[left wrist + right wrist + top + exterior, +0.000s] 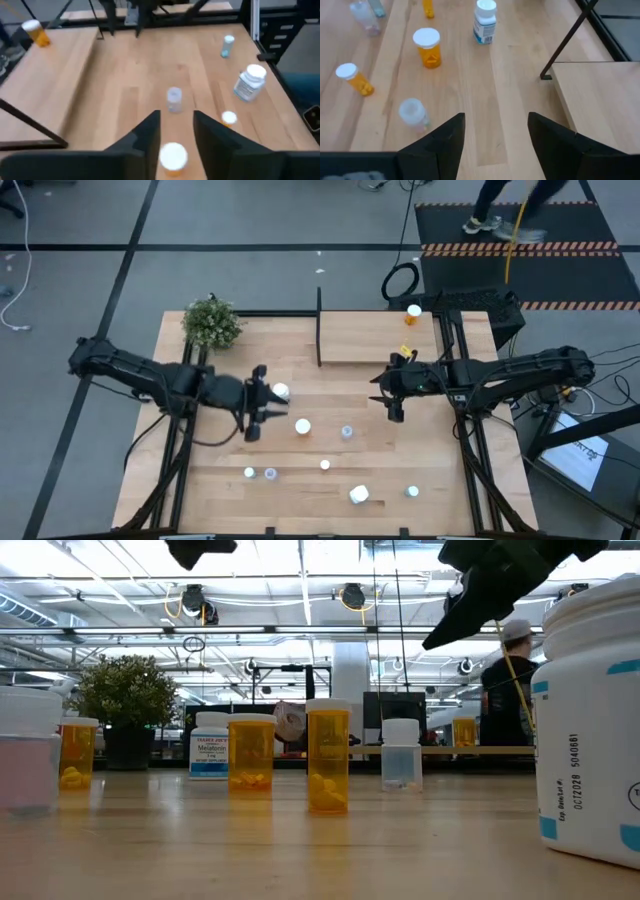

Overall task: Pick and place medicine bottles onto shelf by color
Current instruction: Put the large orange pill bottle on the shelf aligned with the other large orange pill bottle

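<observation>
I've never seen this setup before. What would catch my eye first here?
Two dark arms reach in over a wooden table scattered with small white-capped medicine bottles. The left gripper, jaws open, hangs over an orange bottle. One orange bottle already stands on the shelf.

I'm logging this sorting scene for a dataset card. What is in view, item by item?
orange bottles: four, white caps; three on the table, one on the shelf
clear bottles: four, small and pale; on the table
white bottles: two, larger; on the table
shelf: one, light wood; at the table's far side
post: one, black; at a shelf corner
plant: one, green; far left corner
table: one, wooden
person: one, in dark clothes; on the floor beyond the table
left gripper: open, an orange bottle just ahead
right gripper: open, empty, beside the shelf
</observation>
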{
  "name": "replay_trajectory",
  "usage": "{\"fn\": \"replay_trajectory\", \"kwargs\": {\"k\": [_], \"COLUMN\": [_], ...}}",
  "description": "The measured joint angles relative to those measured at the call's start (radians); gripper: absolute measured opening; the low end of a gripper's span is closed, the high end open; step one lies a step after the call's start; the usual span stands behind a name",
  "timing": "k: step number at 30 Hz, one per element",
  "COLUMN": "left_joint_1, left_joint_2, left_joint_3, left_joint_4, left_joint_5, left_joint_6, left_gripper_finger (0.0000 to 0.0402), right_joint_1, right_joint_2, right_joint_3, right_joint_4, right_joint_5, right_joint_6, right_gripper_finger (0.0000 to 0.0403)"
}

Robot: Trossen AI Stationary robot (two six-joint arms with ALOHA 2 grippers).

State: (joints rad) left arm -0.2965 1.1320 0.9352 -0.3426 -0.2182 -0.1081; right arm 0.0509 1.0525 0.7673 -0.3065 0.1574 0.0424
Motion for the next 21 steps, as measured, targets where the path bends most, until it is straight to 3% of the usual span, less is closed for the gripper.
{"fn": "replay_trajectory", "kwargs": {"k": [11,21], "left_joint_1": [-0.154,-0.141], "left_joint_2": [0.266,0.353], "left_joint_3": [-0.001,-0.001], "left_joint_4": [-0.023,-0.009], "left_joint_5": [-0.134,-0.209], "left_joint_6": [-0.138,-0.218], "left_gripper_finger": [0.0236,0.0253], "right_joint_1": [0.023,0.043], "right_joint_2": [-0.001,0.000], "right_joint_3": [0.000,0.000], "right_joint_4": [-0.084,-0.102], "right_joint_5": [-0.001,0.000], "right_joint_6": [0.080,0.091], "right_gripper_finger": [0.0210,0.0210]}}
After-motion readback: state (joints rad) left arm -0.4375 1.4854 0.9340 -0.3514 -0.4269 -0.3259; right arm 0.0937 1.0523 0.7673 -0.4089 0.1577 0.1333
